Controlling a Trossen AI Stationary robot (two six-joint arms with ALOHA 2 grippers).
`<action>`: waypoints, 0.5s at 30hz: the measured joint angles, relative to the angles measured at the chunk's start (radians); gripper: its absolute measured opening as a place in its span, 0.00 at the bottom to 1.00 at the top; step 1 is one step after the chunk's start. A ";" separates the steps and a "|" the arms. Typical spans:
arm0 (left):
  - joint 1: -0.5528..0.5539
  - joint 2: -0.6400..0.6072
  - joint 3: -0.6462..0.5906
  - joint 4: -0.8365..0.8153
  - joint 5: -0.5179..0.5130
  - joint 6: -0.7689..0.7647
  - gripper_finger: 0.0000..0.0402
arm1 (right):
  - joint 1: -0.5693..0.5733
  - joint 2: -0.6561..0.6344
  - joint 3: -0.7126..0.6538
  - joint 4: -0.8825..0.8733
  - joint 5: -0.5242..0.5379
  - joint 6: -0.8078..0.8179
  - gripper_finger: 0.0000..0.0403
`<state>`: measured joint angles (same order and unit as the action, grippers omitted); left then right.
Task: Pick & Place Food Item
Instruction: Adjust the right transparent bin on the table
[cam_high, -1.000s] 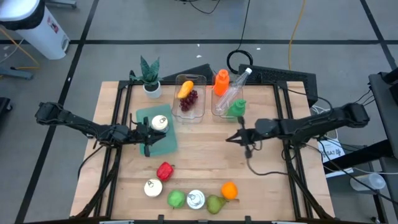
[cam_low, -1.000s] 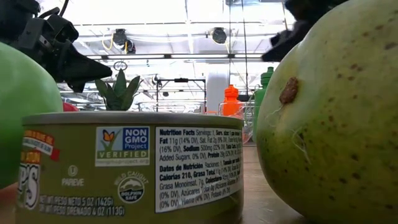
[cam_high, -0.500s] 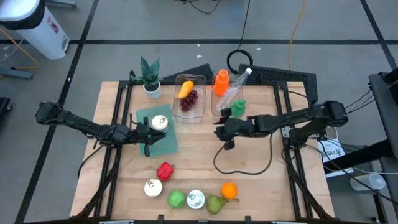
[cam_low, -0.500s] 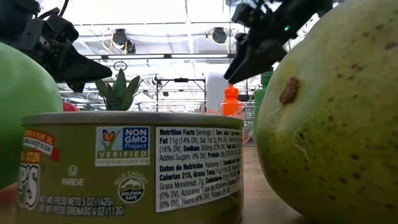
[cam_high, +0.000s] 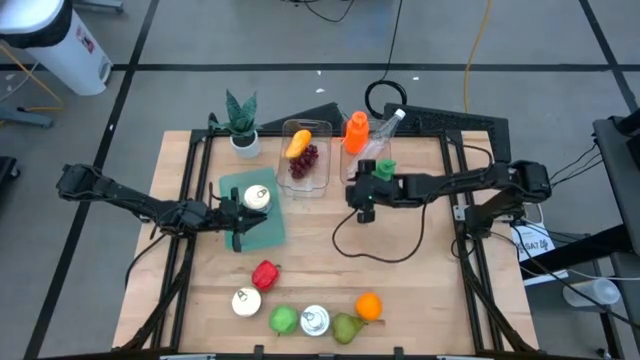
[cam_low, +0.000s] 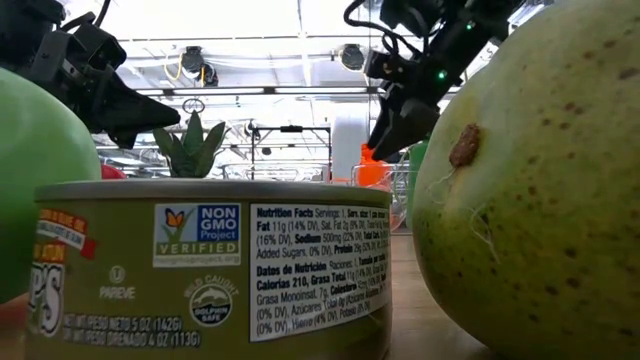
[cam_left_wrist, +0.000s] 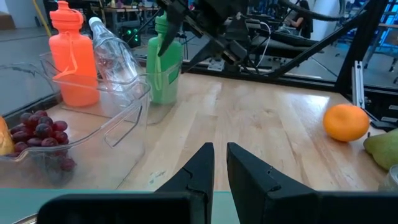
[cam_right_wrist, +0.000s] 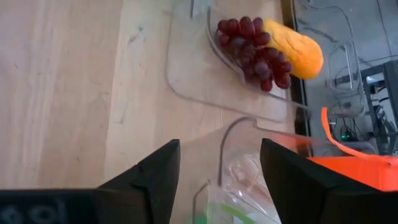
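Observation:
Food lies near the table's front edge: a red pepper (cam_high: 265, 272), a white can (cam_high: 246, 300), a green apple (cam_high: 284, 319), a tin (cam_high: 315, 319), a pear (cam_high: 347, 326) and an orange (cam_high: 369, 305). A clear bin (cam_high: 307, 160) holds grapes (cam_right_wrist: 255, 53) and a yellow-orange fruit (cam_right_wrist: 295, 50). My right gripper (cam_high: 361, 203) hangs open over the near end of a second clear bin (cam_high: 352, 170) with bottles, nothing between its fingers (cam_right_wrist: 158, 177). My left gripper (cam_left_wrist: 215, 168) is shut above a green mat (cam_high: 265, 228), holding nothing.
A round can (cam_high: 258, 197) sits on the green mat. A potted plant (cam_high: 241, 122) stands at the far left. An orange bottle (cam_high: 355, 132), a clear bottle (cam_high: 380, 135) and a green bottle (cam_high: 381, 172) fill the second bin. A black cable (cam_high: 385, 245) loops across the table's middle.
My right gripper has travelled toward the table's left and far edges, up to the near end of the bottle bin, and has opened on the way. Its cable now trails in a loop over the table.

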<state>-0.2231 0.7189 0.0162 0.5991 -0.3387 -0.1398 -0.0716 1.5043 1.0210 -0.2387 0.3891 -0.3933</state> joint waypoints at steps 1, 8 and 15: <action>0.000 0.000 0.000 0.000 0.000 0.000 0.12 | -0.005 0.000 0.000 -0.004 -0.001 -0.006 0.51; 0.000 0.000 0.000 0.000 0.000 0.000 0.12 | -0.027 0.050 -0.002 0.001 -0.079 -0.018 0.47; 0.000 0.000 0.000 0.000 0.000 0.001 0.12 | -0.043 0.119 -0.002 0.048 -0.021 -0.035 0.44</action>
<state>-0.2234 0.7189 0.0162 0.5995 -0.3386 -0.1390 -0.1149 1.6233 1.0191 -0.1909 0.3679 -0.4278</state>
